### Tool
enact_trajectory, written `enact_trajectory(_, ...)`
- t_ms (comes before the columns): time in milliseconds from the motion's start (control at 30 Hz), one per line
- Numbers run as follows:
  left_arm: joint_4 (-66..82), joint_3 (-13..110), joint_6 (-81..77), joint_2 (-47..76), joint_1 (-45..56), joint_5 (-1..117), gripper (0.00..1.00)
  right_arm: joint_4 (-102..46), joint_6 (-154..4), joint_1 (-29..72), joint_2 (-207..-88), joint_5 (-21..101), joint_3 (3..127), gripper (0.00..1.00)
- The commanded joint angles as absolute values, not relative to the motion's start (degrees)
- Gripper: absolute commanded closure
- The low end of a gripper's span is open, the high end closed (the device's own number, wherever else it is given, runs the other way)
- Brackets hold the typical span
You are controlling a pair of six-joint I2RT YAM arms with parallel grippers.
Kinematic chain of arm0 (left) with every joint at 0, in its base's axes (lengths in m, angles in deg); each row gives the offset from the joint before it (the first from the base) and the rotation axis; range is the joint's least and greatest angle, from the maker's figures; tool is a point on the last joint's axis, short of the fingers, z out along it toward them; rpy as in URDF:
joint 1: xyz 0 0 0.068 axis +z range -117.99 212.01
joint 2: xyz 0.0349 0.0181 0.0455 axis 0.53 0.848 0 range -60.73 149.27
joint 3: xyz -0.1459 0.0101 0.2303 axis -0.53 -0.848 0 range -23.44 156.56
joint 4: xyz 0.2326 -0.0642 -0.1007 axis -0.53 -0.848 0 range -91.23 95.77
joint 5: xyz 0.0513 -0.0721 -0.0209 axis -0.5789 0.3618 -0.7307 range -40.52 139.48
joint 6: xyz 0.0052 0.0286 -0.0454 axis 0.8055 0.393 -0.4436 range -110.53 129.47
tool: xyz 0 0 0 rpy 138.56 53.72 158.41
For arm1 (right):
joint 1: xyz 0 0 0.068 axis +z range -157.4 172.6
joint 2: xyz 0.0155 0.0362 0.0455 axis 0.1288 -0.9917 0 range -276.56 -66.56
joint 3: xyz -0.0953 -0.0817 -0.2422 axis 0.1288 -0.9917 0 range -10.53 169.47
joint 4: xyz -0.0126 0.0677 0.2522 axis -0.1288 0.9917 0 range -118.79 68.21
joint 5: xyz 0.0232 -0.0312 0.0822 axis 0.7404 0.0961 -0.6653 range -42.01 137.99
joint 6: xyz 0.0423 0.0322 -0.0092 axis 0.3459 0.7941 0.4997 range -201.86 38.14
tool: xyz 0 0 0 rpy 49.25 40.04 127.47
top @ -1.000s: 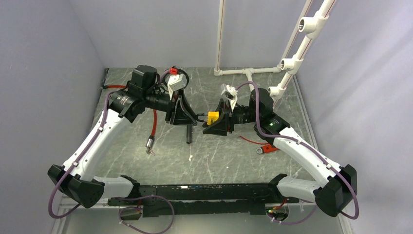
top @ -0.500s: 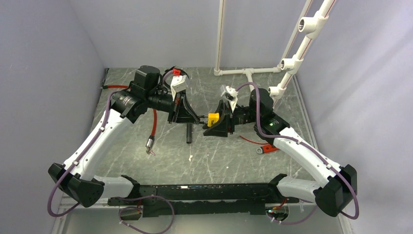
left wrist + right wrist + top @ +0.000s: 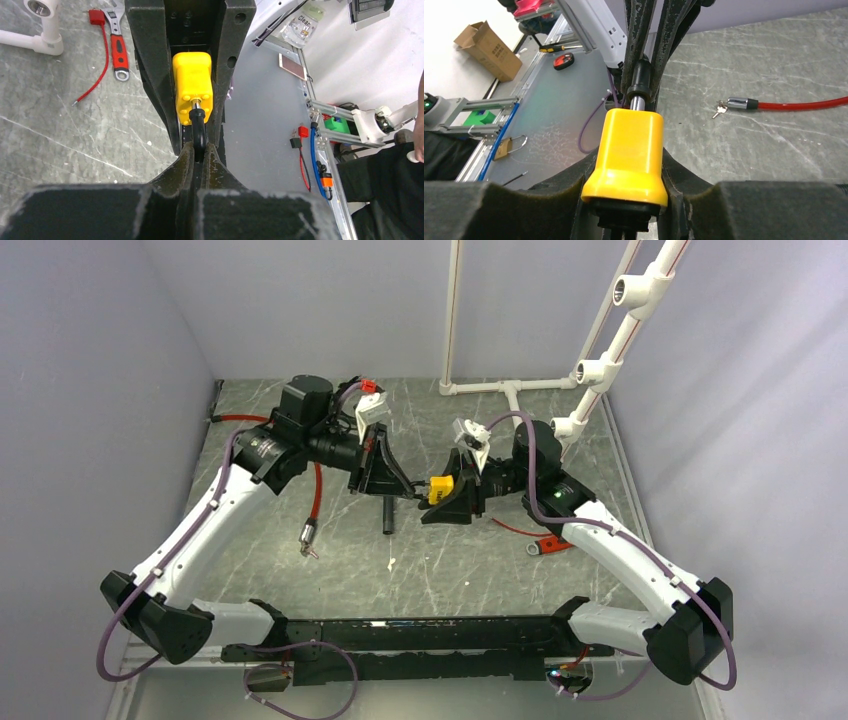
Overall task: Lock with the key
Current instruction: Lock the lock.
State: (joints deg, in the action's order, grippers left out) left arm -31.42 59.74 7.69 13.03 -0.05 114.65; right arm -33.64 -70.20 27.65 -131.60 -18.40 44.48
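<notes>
A yellow padlock hangs in the air between the two arms at the table's middle. My right gripper is shut on its yellow body, one finger on each side. A black part sticks out under the body; I cannot tell whether it is the key. My left gripper is shut on the black shackle that comes out of the padlock. In the top view the left gripper meets the right gripper nose to nose.
A red cable with a metal end and small keys lies left of centre. A black cylinder lies under the left gripper. A red-handled wrench and thin red wire lie right. White pipework stands behind.
My left gripper has moved right to the padlock and closed on its shackle. The right gripper has kept its hold and shifted the padlock slightly.
</notes>
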Motion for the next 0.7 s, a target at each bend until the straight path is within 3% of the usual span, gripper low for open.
enact_trajectory(0,-22.11,58.10,2.76,14.07,-4.59,117.69,1.00,-37.38,-73.22,29.23,-133.08,-15.14,47.24,1.00)
enact_trajectory(333,-10.26,51.51,-3.28,12.45,-6.67,109.65,1.00,-43.71,-67.67,30.20,-134.01,-14.96,47.20,1.00)
enact_trajectory(667,1.15,47.42,-10.05,12.79,-8.62,110.56,1.00,-46.48,-67.00,32.32,-135.39,-14.38,46.55,1.00)
